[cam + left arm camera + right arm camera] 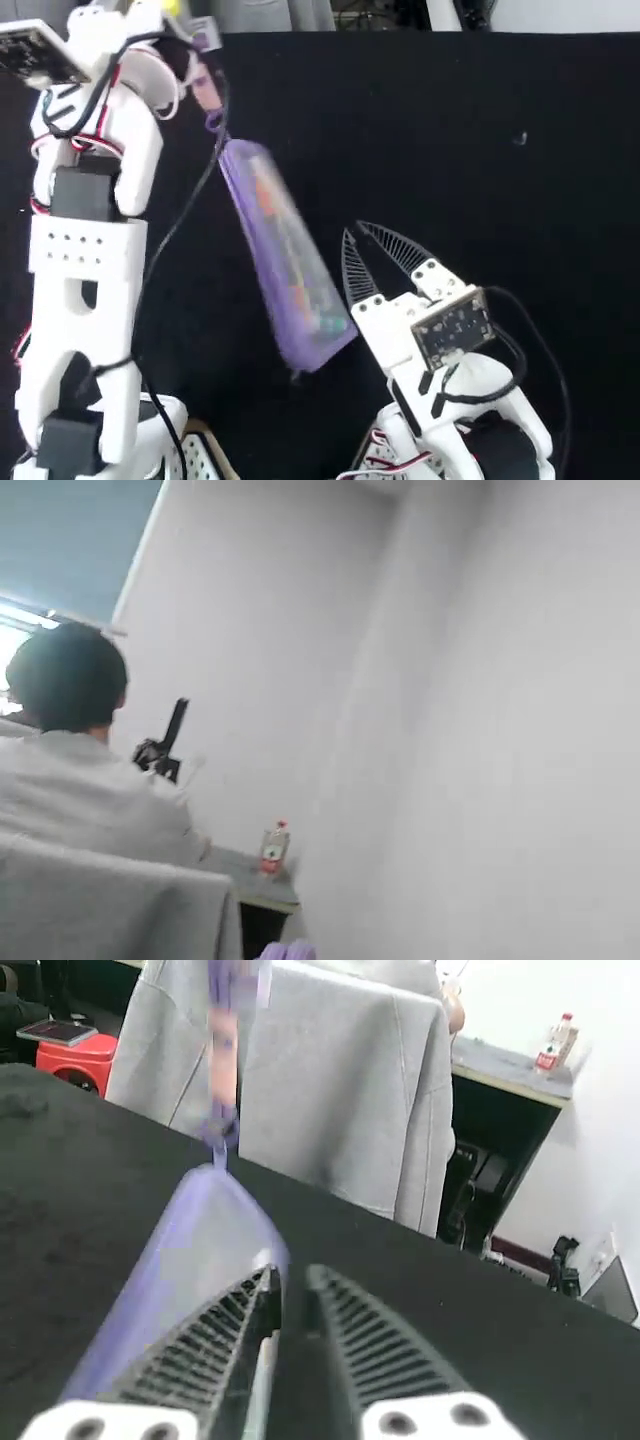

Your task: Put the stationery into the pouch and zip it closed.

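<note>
Purple see-through pouch (290, 270) is off the black table (480, 150), hanging at a slant from upper left toward the middle of the high view. Its lower corner is just beside the right gripper (353, 228).

Left gripper (203, 70), upper left of the high view, is pinching the pouch's top tab. That spot is blurred, so the fingers themselves are hard to make out. Left wrist view points up at a wall. A purple scrap (288, 950) is cut off at its bottom edge; can't tell which part of the pouch it is.

Stationery (298, 290) shows as orange and green smears inside the pouch. Can't tell the single items apart. Zip state: cannot tell.

Right gripper (292, 1278) sits at lower centre of the high view. Its jaws are slightly apart at the tips, with dark table in the gap and nothing held. In the right wrist view the pouch (190, 1270) lies against the outside of one finger (215, 1345), which partly covers it. The tab strap runs up out of frame.

Behind the table (60, 1180): grey cloth (330, 1090), a red box (75, 1055) at the upper left and a bottle (555, 1040) at the upper right.
</note>
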Tool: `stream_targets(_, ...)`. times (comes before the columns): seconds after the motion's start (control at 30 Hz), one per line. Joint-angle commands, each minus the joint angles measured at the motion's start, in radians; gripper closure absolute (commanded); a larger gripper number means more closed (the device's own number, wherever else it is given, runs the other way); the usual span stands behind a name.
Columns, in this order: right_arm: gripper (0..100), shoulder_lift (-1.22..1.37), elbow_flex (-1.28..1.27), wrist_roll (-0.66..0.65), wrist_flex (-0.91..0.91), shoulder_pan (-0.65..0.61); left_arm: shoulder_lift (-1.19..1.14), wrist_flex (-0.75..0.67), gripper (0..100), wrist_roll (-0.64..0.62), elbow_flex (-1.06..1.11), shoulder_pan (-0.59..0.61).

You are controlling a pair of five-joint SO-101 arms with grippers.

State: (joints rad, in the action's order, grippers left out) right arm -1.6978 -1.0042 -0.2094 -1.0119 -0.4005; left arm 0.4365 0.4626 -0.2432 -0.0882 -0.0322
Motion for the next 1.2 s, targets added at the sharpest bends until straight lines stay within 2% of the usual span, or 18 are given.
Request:
stream_targets(0.0,81.2,-0.007,-0.007,0.009,0.005,0.008,0.023,0.101,97,0.011,-0.282,-0.111)
stream_targets(0.1,77.3,-0.007,-0.008,0.009,0.002,-0.012,0.021,0.147,97,0.011,-0.364,-0.177)
stream_targets(0.23,77.2,-0.007,-0.01,0.009,0.003,-0.081,0.021,0.175,97,0.011,-0.42,-0.255)
stream_targets(0.47,77.2,-0.008,-0.01,0.005,-0.003,-0.084,0.032,0.215,97,0.011,-0.49,-0.332)
stream_targets(0.7,77.2,-0.008,-0.002,0.008,0.009,0.091,0.02,0.209,97,0.015,-0.636,-0.338)
stream_targets(0.8,77.2,-0.008,-0.012,0.009,0.02,0.143,0.011,0.203,97,0.092,-0.651,-0.338)
stream_targets(0.97,77.2,-0.008,-0.027,0.009,0.02,0.149,-0.058,0.143,97,0.21,-0.661,-0.338)
stream_targets(1.17,77.1,-0.008,-0.036,0.009,0.015,0.149,-0.087,0.195,97,0.229,-0.651,-0.358)
